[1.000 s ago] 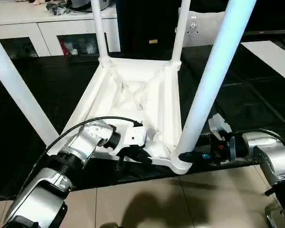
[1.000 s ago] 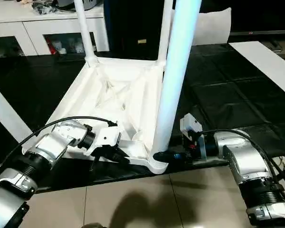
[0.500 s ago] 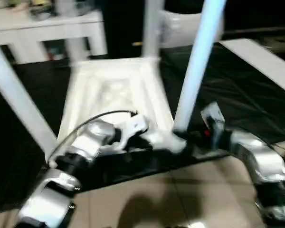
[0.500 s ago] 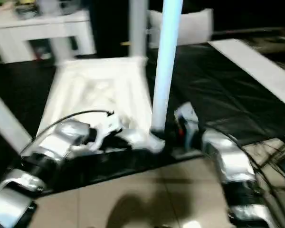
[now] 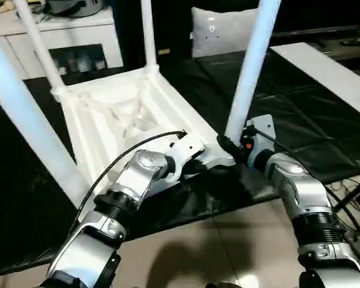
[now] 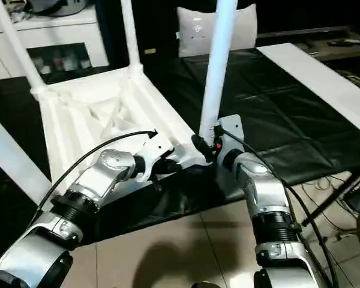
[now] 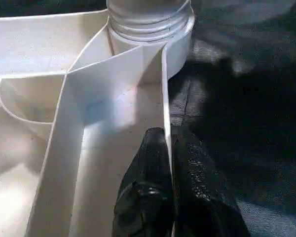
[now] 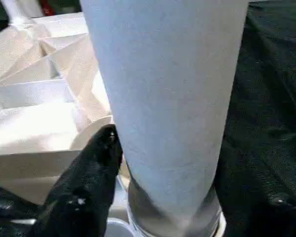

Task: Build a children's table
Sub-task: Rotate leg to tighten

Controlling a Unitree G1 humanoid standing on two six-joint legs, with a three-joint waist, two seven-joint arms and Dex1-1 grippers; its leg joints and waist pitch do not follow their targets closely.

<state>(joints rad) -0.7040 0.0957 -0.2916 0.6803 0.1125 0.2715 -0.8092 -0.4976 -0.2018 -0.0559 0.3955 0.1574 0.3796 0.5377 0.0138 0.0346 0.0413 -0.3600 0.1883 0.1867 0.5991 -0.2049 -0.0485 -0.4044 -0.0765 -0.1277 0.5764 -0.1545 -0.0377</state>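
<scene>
- The children's table (image 5: 117,114) lies upside down on a black mat (image 5: 300,114), ribbed underside up, at about 10 o'clock from the middle of the head views; its four legs stand up from the corner sockets, and every leg is cut off by the picture's edge, so no tip shows.
- The leg at the near right corner (image 5: 252,66) rises at 1 o'clock; in the right wrist view it is so close that its top runs out of frame.
- A big leg at 9 o'clock (image 5: 30,132) crosses the left edge; its socket is not visible.
- The white cabinet (image 5: 72,45) at 11 o'clock is half hidden behind the far legs.
- The left gripper (image 7: 171,163) sits at the table's near rim, its two fingers pinched together on the thin outer wall, one inside, one outside, just short of the near right socket.
- The right gripper (image 8: 153,163) is at the foot of the near right leg; one black finger (image 8: 96,168) lies against the leg, the other is hidden, so whether it grips I cannot tell.
</scene>
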